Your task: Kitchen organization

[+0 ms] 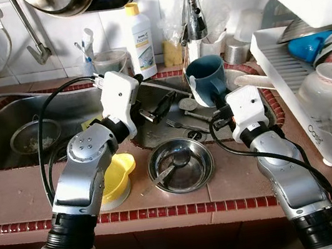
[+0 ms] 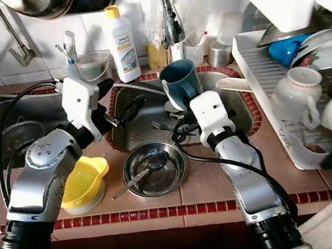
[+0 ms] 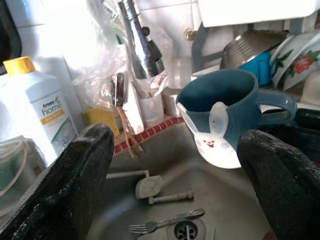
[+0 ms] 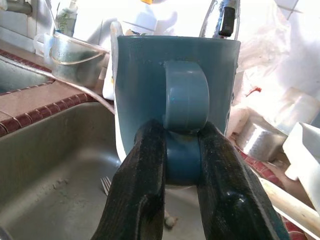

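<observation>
While the right gripper (image 4: 182,165) pinches the lower part of the handle of a blue mug (image 1: 206,79) between its two black fingers (image 4: 142,185), the mug hangs in the air over the right-hand sink basin (image 1: 173,133), just beside the chrome tap (image 1: 193,6) and tilted a little, its white rabbit picture facing the left wrist camera. The fingers are drawn in narrow, pressing on both sides of the handle loop, and nothing else touches the mug. The left gripper (image 1: 158,108) reaches over the near left edge of the same basin with its fingers spread wide and nothing between them; in the left wrist view the mug sits in the gap between the two pads (image 3: 75,180) but well beyond them. On the basin floor lie a fork (image 1: 182,124) and a white brush (image 3: 150,185) near the drain. On the tiled counter in front of the sink stand a steel bowl (image 1: 180,165) with a spoon in it and, just beside it under the left forearm, a yellow bowl (image 1: 116,179). A white dish rack (image 1: 302,109) full of cups and plates stands to the right of the sink, and a white detergent bottle (image 1: 139,40) stands against the back wall.
</observation>
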Robot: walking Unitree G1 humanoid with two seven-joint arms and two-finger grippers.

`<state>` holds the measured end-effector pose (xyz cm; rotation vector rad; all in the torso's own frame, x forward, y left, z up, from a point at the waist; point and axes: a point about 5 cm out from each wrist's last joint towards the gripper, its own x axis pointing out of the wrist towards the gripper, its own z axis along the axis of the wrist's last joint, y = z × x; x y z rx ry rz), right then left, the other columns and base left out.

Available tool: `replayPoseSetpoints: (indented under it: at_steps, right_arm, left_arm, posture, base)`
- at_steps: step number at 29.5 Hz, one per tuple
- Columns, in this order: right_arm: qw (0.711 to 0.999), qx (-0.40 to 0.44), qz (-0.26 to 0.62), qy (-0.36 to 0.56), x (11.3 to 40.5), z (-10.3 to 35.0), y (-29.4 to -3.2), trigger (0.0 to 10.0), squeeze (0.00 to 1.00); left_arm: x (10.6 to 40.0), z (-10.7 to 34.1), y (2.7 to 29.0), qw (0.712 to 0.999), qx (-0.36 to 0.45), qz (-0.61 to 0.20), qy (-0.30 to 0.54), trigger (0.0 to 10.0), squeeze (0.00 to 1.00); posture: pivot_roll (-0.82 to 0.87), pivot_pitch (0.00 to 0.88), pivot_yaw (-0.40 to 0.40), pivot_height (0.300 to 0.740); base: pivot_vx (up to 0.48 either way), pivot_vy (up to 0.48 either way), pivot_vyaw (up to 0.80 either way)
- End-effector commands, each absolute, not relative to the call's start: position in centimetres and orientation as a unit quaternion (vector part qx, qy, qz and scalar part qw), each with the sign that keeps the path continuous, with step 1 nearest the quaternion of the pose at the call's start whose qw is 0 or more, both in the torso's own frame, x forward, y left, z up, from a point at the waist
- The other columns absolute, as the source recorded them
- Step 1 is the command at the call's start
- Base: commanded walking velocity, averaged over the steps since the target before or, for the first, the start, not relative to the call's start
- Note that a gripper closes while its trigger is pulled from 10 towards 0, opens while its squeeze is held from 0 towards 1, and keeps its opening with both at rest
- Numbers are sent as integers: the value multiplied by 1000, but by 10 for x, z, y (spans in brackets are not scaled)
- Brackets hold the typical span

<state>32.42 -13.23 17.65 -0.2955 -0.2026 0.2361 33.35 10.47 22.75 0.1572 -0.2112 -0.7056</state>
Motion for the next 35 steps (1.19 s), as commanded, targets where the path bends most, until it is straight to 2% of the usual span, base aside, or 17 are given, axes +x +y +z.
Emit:
replayPoseSetpoints:
  at_steps: [1,22,29,35]
  right_arm:
    - [974,-143,120,-126,324,190,-129,10000,0]
    - [974,-105,143,-142,309,200,-104,10000,0]
    - [978,-96,126,-132,309,195,-106,10000,0]
    - [984,-93,95,-120,312,190,-119,10000,0]
  left_arm:
    - [331,229,107,928,81,-349,-106,10000,0]
    - [332,230,110,926,89,-352,-99,10000,0]
    - [332,229,111,925,94,-357,-95,10000,0]
    - [332,229,114,923,101,-358,-94,10000,0]
  posture:
    - [-139,72,51,740]
    - [-145,87,68,740]
    - [-142,86,78,740]
    - [-141,86,83,740]
  base:
    - [0,0,0]
    - [0,0,0]
    - [0,0,0]
    - [0,0,0]
